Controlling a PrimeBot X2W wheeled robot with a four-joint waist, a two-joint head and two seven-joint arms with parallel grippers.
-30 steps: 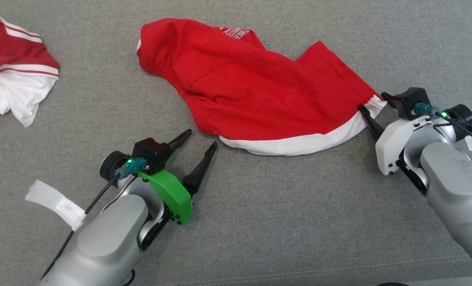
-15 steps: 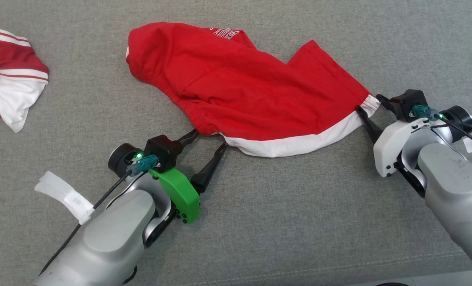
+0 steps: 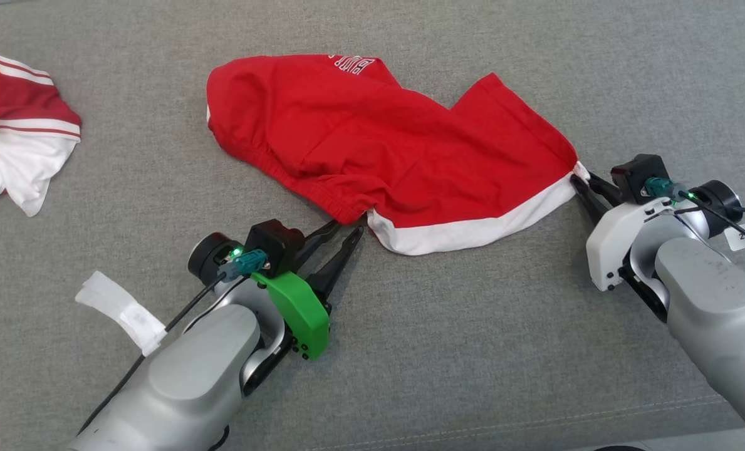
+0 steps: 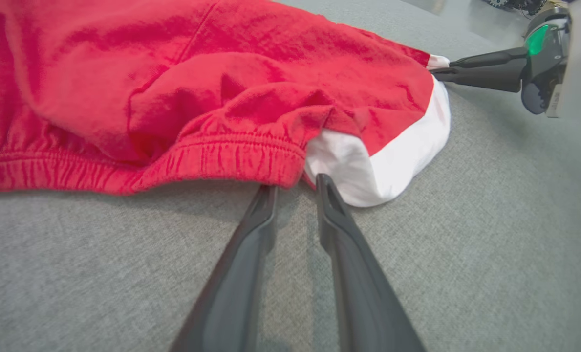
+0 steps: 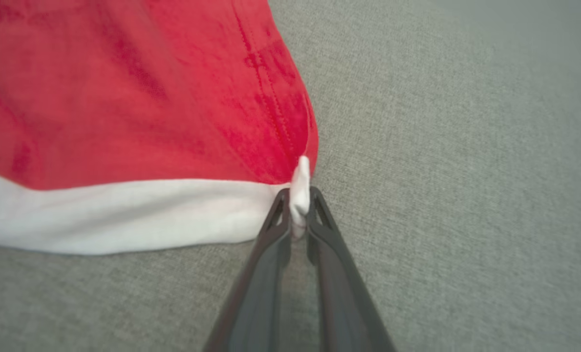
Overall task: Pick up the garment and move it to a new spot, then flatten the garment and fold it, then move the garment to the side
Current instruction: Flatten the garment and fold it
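Observation:
The garment (image 3: 378, 144) is a pair of red shorts with a white hem band, lying spread and rumpled on the grey cloth surface. My left gripper (image 3: 350, 227) is at its near waistband corner. In the left wrist view (image 4: 296, 182) the jaws stand narrowly apart with the gathered red waistband (image 4: 251, 161) at their tips; whether they pinch it is unclear. My right gripper (image 3: 578, 180) is shut on the garment's white right corner, and the right wrist view shows that white tip (image 5: 300, 186) clamped between the fingertips (image 5: 300, 193). The right gripper also shows in the left wrist view (image 4: 434, 72).
A second red and white garment (image 3: 15, 138) lies crumpled at the far left. The grey cloth surface (image 3: 472, 344) stretches wide in front of both arms, with a stitched seam (image 3: 535, 423) near its front edge. A white tag (image 3: 121, 313) hangs off my left arm's cable.
My left gripper moved forward to the waistband corner and its jaws narrowed. My right gripper's jaws closed on the white corner. The garment's near edge has bunched up slightly.

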